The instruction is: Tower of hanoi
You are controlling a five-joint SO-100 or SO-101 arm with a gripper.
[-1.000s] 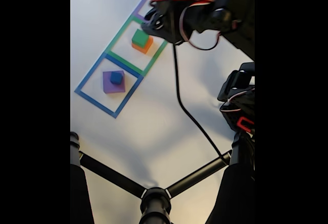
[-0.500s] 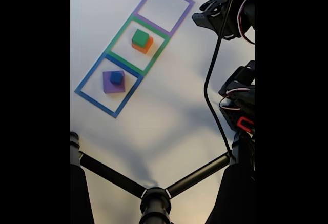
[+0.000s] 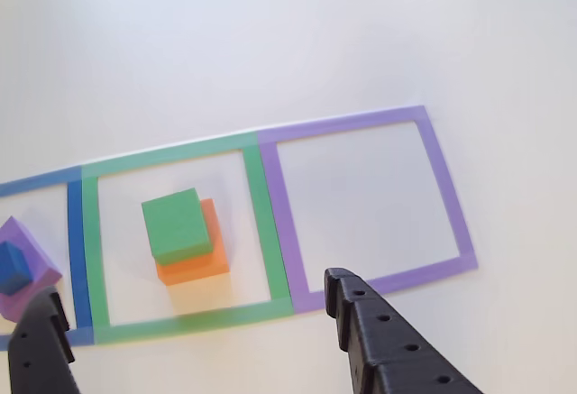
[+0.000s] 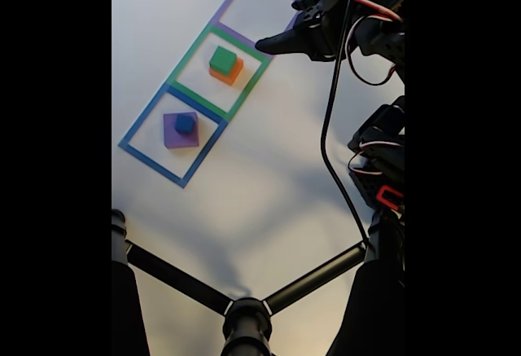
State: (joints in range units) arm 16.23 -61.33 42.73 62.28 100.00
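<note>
The gripper [image 3: 194, 322] hangs wide open and empty at six o'clock of the green cube [image 3: 177, 224], which rests on the orange block [image 3: 212, 261], apparently lined up for a pick.

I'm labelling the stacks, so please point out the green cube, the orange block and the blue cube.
green cube [image 3: 175, 220], other view, on its top face.
orange block [image 3: 194, 269], other view, on its front side below the green cube.
blue cube [image 4: 185, 123], fixed view, on its top.
</note>
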